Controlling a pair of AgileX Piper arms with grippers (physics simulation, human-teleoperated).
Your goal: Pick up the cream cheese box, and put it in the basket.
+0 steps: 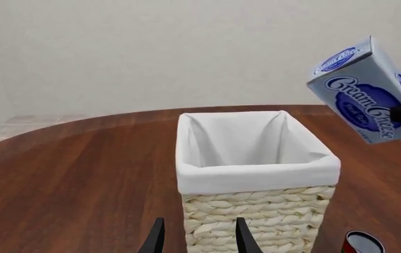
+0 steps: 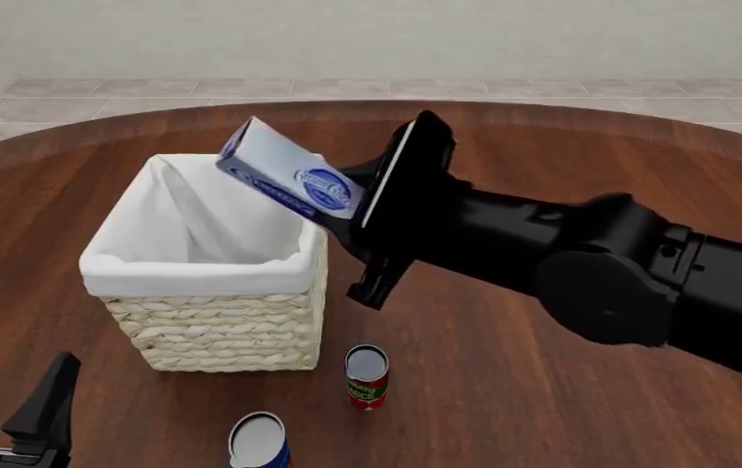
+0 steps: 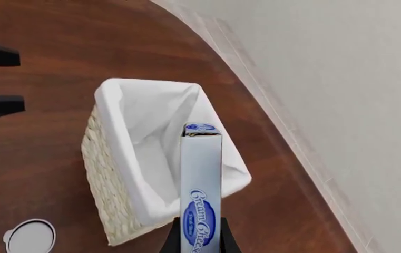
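Observation:
The cream cheese box (image 2: 288, 175), white with a blue oval logo, hangs tilted in the air over the right rim of the basket (image 2: 195, 263). My right gripper (image 2: 344, 203) is shut on its lower end. The right wrist view looks along the box (image 3: 200, 184) down into the white-lined basket (image 3: 112, 105), whose inside looks empty. In the left wrist view the box (image 1: 362, 89) is above and to the side of the basket (image 1: 256, 176). My left gripper (image 2: 13, 395) stands open near the front left table edge, short of the basket, holding nothing.
Two upright cans stand in front of the basket: a red one (image 2: 367, 376) and a blue one (image 2: 257, 441) nearer the front edge. The red can (image 1: 362, 243) also shows in the left wrist view. The right arm (image 2: 605, 263) spans the table's right half.

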